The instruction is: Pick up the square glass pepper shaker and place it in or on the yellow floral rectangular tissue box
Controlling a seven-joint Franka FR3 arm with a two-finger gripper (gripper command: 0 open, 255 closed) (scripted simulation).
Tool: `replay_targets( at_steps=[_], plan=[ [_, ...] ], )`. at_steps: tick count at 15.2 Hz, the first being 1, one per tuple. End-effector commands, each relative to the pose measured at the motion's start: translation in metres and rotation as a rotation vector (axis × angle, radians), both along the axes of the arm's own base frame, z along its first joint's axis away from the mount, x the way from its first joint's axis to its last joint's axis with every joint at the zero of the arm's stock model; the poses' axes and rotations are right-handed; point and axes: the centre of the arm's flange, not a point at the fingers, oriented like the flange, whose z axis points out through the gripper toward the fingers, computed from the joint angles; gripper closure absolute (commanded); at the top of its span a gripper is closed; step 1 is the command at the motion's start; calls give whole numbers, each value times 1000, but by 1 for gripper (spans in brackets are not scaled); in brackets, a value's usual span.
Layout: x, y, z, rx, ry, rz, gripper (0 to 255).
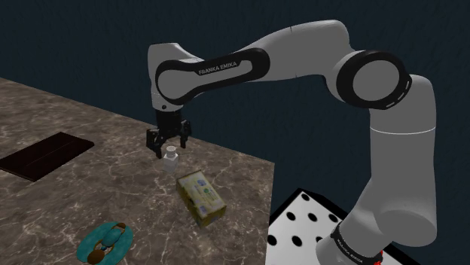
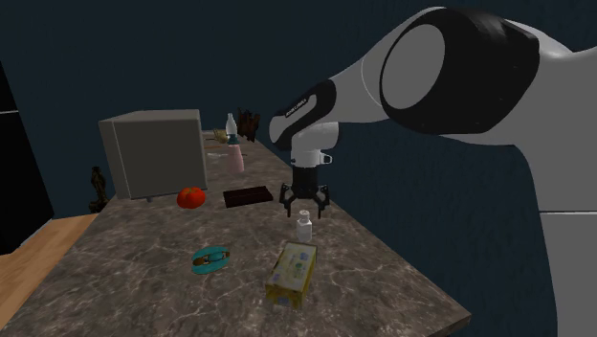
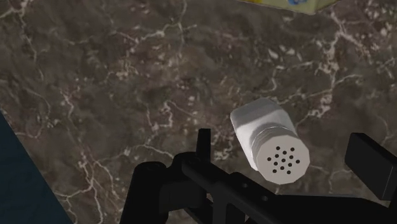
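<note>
A small white pepper shaker (image 1: 172, 160) with a pale perforated cap stands upright on the dark marble counter (image 1: 90, 192). My black gripper (image 1: 168, 144) hangs straight over it, open. In the wrist view the shaker (image 3: 270, 145) sits between the two fingers without touching either, its cap holes facing the camera. The yellow floral tissue box (image 1: 201, 197) lies flat on the counter just past the shaker, toward the shoulder view's lower right. In the second exterior view the gripper (image 2: 304, 203) is above the shaker (image 2: 304, 227), with the tissue box (image 2: 291, 273) in front of them.
A dark flat mat (image 1: 45, 154) lies at the shoulder view's left and a teal dish (image 1: 105, 242) near the front. A red tomato (image 2: 191, 196), a grey box (image 2: 153, 153) and bottles (image 2: 231, 129) stand farther back. The counter edge (image 1: 263, 203) drops off beside the tissue box.
</note>
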Motion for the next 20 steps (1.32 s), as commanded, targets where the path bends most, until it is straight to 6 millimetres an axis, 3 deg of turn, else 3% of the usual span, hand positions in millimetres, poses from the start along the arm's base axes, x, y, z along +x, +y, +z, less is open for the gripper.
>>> replay_targets(
  at_steps=[1,3,4,13,20],
  plan=[
    [0,0,0,0,0,0,0],
    [0,0,0,0,0,0,0],
    [0,0,0,0,0,0,255],
    [0,0,0,0,0,0,255],
    [0,0,37,0,0,0,255]
  ],
)
